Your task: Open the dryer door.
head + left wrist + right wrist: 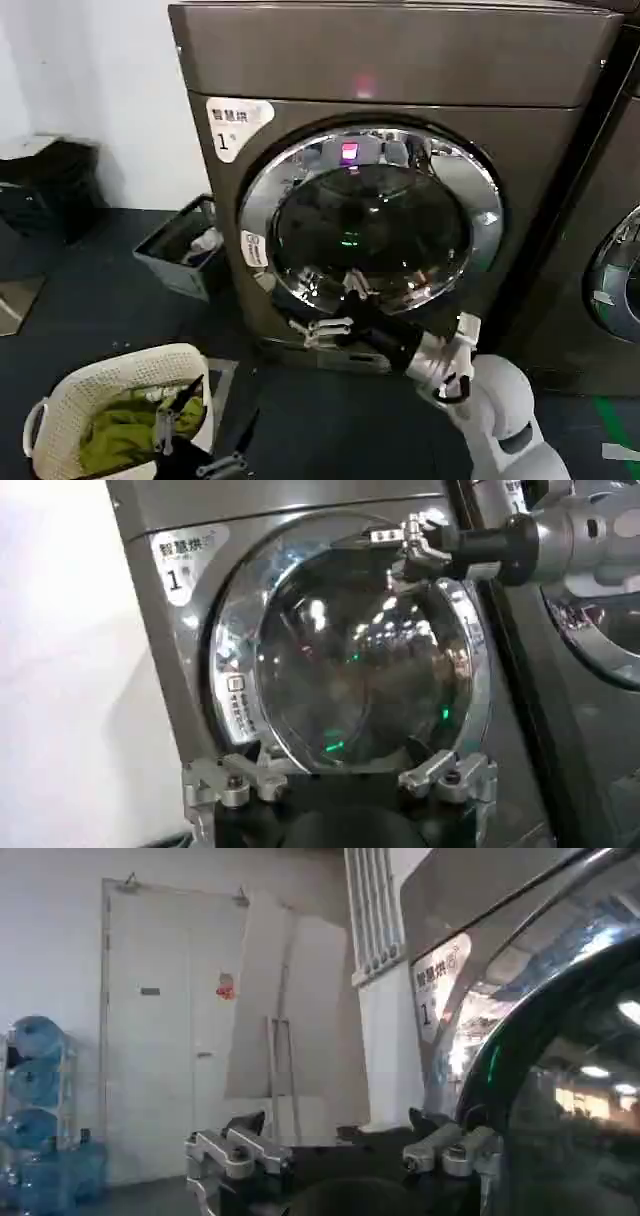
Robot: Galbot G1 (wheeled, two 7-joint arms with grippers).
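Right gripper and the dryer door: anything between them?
Nothing: in the head view the right gripper sits directly at the dryer door lower chrome rim.

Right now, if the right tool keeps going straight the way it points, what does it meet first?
Probably the dryer door. The right tool, fingers apart, sits low at the door's chrome rim, pointing across its lower edge. One finger looks level with the rim, so that likely touches first, though depth is unclear.

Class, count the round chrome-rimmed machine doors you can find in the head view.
2: the dryer door on the dryer marked "1", and a partly cut-off neighbouring door at the right edge. Others may be out of frame.
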